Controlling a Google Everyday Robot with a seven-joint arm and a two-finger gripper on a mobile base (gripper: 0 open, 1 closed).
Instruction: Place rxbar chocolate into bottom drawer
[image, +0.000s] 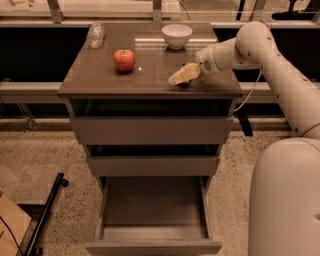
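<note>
My gripper is low over the right front part of the cabinet top, pointing left. A small dark shape shows just beneath its tip. It may be the rxbar chocolate, but most of it is hidden by the gripper. The bottom drawer is pulled out towards the camera, and its inside looks bare. The two shallower drawers above it are pulled out a little.
A red apple sits left of the middle of the top. A white bowl stands at the back, and a clear bottle lies at the back left. A black bar lies on the floor at the left.
</note>
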